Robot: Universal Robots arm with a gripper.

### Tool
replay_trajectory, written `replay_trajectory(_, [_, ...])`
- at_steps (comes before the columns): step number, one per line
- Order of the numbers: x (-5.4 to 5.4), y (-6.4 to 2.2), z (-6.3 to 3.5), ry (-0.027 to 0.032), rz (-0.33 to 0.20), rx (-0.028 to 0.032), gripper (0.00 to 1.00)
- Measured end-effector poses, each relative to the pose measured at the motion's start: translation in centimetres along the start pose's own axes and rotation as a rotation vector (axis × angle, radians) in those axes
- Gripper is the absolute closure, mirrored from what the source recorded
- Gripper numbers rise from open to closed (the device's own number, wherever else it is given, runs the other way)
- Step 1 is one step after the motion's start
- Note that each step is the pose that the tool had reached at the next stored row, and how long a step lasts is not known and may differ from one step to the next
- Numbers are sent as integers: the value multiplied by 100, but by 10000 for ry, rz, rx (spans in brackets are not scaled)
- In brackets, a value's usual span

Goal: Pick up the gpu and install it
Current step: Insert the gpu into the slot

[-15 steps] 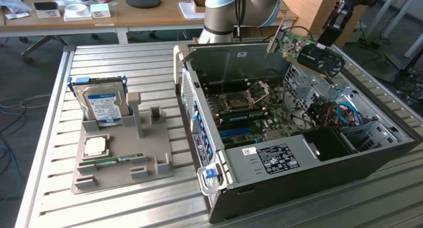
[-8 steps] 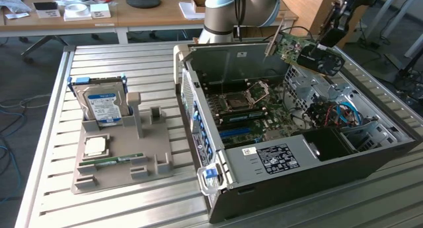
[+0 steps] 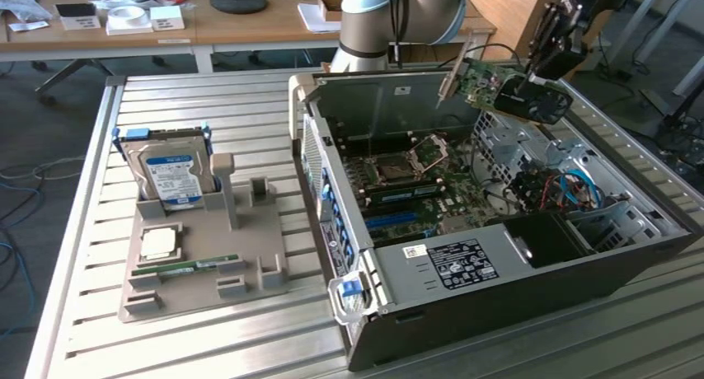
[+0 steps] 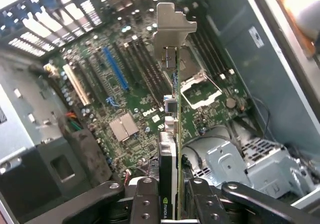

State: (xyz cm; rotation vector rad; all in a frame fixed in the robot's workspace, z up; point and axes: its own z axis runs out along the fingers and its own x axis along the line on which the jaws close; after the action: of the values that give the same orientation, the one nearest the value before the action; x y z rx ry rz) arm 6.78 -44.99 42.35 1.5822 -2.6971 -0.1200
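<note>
The gpu [image 3: 497,86], a green board with a black cooler and a silver end bracket, hangs in the air above the open computer case [image 3: 616,255], over its far right part in the exterior view. My gripper [image 3: 545,66] is shut on the card's cooler end. In the wrist view the gpu [image 4: 172,134] stands edge-on between my fingers [image 4: 145,199], its silver bracket [image 4: 170,31] pointing away over the motherboard [image 4: 130,104]. The blue slot [image 4: 116,69] and the empty CPU socket [image 4: 200,89] lie below it.
A grey holder tray [image 3: 198,264] on the slatted metal table [image 3: 165,99] carries a silver hard drive [image 3: 171,173], a RAM stick [image 3: 193,268] and a CPU chip [image 3: 160,243]. Cables [image 3: 561,189] and a drive cage fill the case's right side. A wooden desk [image 3: 165,33] stands behind.
</note>
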Motion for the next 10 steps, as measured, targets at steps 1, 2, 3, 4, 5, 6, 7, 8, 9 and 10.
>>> replay_trajectory(1, [0,0,1,14,-185,-5,73])
replay_trajectory(2, [0,0,1,20,-265,-7,73])
replay_trajectory(3, [0,0,5,73,-1000,-28,73])
replay_trajectory(4, [0,0,6,87,-1178,-33,73])
replay_trajectory(5, [0,0,7,100,-1358,-38,73])
replay_trajectory(6, [0,0,8,112,-1536,-43,73])
replay_trajectory(7, [0,-1,10,125,-1727,-48,73])
replay_trajectory(8, [0,-1,10,139,-1907,-54,73])
replay_trajectory(9, [0,-1,11,152,-2087,-58,73])
replay_trajectory(10, [0,-1,12,164,-2266,-64,73])
